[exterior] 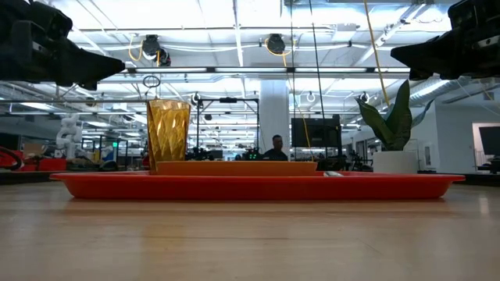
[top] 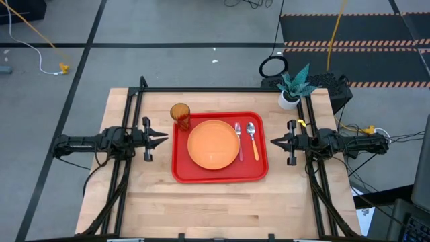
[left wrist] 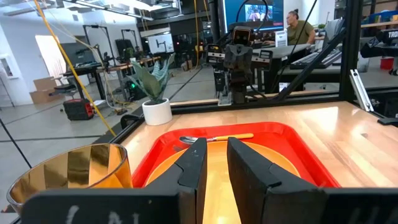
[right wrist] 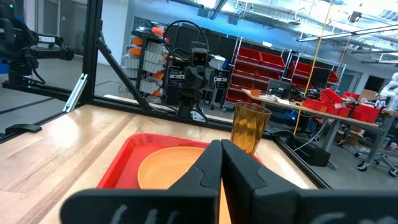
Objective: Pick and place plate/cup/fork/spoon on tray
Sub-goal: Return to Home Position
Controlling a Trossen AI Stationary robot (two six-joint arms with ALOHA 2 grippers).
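Note:
The red tray lies in the middle of the table. On it the orange plate lies flat. The amber cup stands upright on its base in the tray's far left corner. The fork and the spoon lie side by side to the right of the plate. My left gripper hovers just left of the tray, slightly open and empty. My right gripper hovers just right of the tray, shut and empty. Both point at the tray.
A small potted plant stands at the table's far right corner. A black frame runs along the far edge and both sides. Bare wood lies between the tray and the near edge.

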